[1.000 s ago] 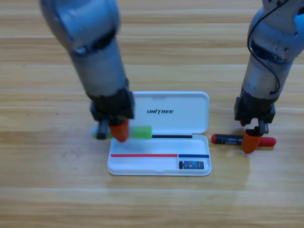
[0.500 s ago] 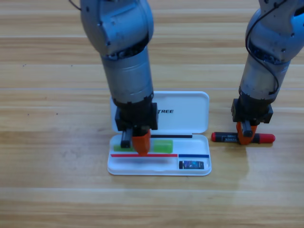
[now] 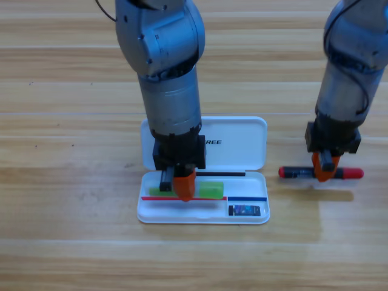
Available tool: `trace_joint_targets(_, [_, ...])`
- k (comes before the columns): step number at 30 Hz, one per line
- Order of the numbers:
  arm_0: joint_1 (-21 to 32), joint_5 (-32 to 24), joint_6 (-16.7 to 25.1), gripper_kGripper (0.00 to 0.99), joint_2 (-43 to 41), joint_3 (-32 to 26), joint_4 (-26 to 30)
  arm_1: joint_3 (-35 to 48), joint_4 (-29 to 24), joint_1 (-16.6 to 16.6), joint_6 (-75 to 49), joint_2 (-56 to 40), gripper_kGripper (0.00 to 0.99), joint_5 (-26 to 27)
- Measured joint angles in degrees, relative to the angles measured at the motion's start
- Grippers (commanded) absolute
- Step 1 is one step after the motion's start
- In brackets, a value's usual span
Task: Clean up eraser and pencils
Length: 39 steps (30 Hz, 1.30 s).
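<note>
Both arms are working at once: the left gripper (image 3: 177, 185) is lowering the green pencil (image 3: 209, 189) into the tray of the white case (image 3: 242, 136), which is lying open near the middle of the bench (image 3: 60, 230), while the right gripper (image 3: 327, 167) is sitting over the red pencil (image 3: 321, 173) toward the bench's right edge. The green pencil is held lengthwise just above the tray, its ends showing either side of the left jaws, which are closed around its middle. The red pencil is showing a shadow beneath it, so it is probably being lifted just off the wood with the right jaws clamped across its black middle. The eraser (image 3: 244, 210) is resting in the tray's small compartment nearest the front right corner of the case. Next, the left jaws will likely need to part and rise clear, making room for the red pencil to be carried across to the tray.
</note>
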Motion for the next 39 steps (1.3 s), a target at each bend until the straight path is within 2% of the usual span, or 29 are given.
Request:
trace_joint_targets(8, [0.0, 0.0, 0.6, 0.000, 0.1, 0.0, 0.0, 0.0, 1.8, 0.5, 0.1, -5.3, 0.000, 0.0])
trace_joint_targets(33, [0.3, -0.8, 1.2, 0.000, 1.0, 2.8, -2.2, -1.8, 3.0, 4.8, 3.0, -5.3, 0.000, 0.0])
trace_joint_targets(34, [0.3, -0.8, 1.2, 0.307, 1.0, 2.8, -2.2, -1.8, 3.0, 4.9, 3.0, -5.3, 0.000, 0.0])
trace_joint_targets(35, [0.3, -0.8, 1.2, 0.661, 1.0, 2.8, -2.2, -1.9, 3.0, 5.0, 3.0, -5.3, 0.000, 0.0])
trace_joint_targets(36, [0.3, -0.8, 1.2, 0.922, 1.0, 2.8, -2.2, -1.9, 3.0, 5.1, 3.1, -5.3, 0.000, 0.0])
trace_joint_targets(37, [0.3, -0.8, 1.2, 0.988, 1.0, 2.8, -2.2, -1.9, 3.0, 5.3, 3.1, -5.3, 0.000, 0.0])
trace_joint_targets(39, [0.3, -0.8, 1.2, 0.990, 1.0, 2.8, -2.2, -1.9, 3.0, 5.4, 3.2, -5.3, 0.000, -0.1])
